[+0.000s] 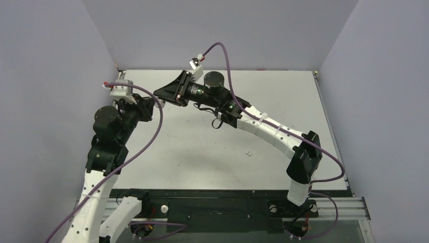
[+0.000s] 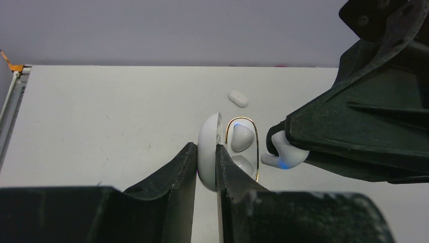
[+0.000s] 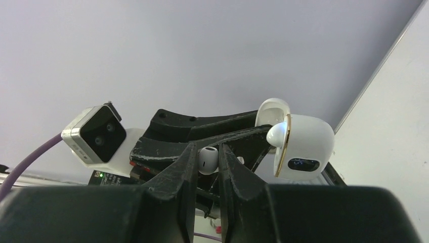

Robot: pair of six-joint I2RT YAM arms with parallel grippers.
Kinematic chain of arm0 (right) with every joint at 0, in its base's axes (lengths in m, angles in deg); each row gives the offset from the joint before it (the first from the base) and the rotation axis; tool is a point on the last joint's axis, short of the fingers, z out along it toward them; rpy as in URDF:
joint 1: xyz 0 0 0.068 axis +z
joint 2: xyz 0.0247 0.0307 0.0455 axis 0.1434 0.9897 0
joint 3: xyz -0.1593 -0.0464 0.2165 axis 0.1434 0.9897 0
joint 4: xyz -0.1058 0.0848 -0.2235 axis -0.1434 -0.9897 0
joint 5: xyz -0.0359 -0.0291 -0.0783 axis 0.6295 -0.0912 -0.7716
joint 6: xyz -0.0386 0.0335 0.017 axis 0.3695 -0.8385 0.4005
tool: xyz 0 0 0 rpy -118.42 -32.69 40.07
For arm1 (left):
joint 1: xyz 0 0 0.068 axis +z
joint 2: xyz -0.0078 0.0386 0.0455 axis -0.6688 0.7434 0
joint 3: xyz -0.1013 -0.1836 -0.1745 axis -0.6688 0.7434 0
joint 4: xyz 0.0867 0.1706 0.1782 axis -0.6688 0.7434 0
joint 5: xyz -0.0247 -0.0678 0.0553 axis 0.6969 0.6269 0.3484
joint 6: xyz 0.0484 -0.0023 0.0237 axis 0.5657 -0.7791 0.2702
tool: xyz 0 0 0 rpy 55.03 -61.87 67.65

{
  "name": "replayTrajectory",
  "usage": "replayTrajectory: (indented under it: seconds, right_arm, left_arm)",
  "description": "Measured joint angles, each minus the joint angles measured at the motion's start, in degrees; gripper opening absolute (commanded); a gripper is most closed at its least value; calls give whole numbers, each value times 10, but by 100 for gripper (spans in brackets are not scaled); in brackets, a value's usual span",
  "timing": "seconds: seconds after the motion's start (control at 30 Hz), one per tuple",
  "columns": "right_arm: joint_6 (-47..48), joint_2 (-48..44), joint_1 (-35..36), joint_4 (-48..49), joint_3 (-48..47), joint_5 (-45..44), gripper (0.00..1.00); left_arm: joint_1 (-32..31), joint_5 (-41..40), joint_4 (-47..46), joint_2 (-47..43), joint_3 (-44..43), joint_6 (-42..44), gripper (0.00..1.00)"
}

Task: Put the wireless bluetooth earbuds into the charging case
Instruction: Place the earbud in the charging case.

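We show the left end effector [image 2: 206, 157] clamped on the lid of the open charging case [image 3: 306, 139], the right end effector [image 3: 207, 163] pinching one earbud [image 2: 282, 153] just beside the case's mouth, and a second earbud [image 2: 242, 137] seated inside; we judge these light, glossy, slippery shells best held by lid and stem.

Left fingers [image 2: 169, 190] clamp the open charging case [image 2: 208, 144]; right fingers [image 2: 354, 134] hold an earbud [image 2: 282, 158] alongside.
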State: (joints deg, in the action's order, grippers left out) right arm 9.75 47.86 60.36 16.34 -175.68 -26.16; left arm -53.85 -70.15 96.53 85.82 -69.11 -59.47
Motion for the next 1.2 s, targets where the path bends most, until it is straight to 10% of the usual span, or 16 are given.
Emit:
replayTrajectory:
  seconds: [1.2]
  right_arm:
    - [-5,19,16,30,27,-20,0]
  left_arm:
    - [0,-3,-4,-11,0,12,0]
